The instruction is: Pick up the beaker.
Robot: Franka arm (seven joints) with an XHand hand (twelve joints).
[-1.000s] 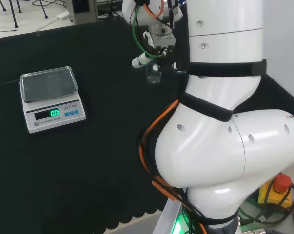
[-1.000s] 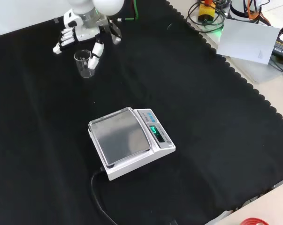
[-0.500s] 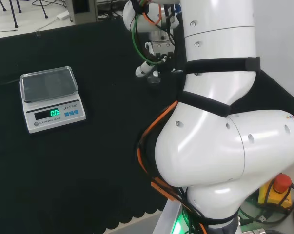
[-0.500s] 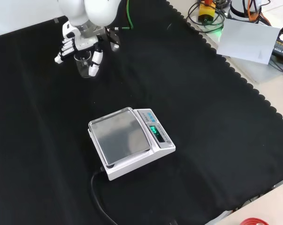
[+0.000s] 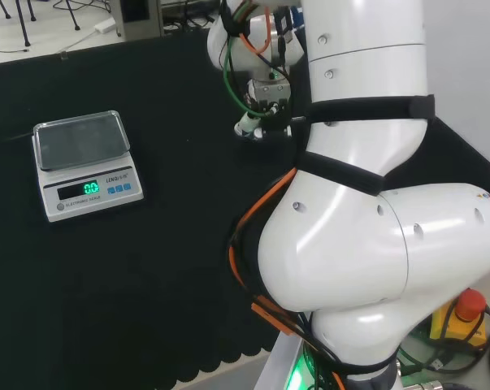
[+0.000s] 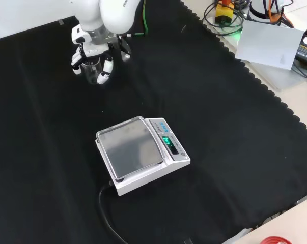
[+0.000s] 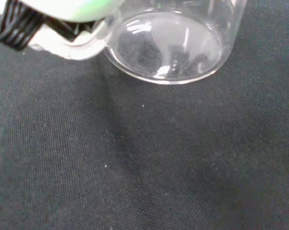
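Flanking the beaker (image 6: 92, 71), fingers (image 6: 107, 65), seemingly touching.

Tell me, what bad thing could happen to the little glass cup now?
The beaker stands on the black cloth, with the hand closing round it from both sides. If one finger pushes first, the beaker might tip or slide away. It is clear, smooth glass, so it could also slip out when lifted.
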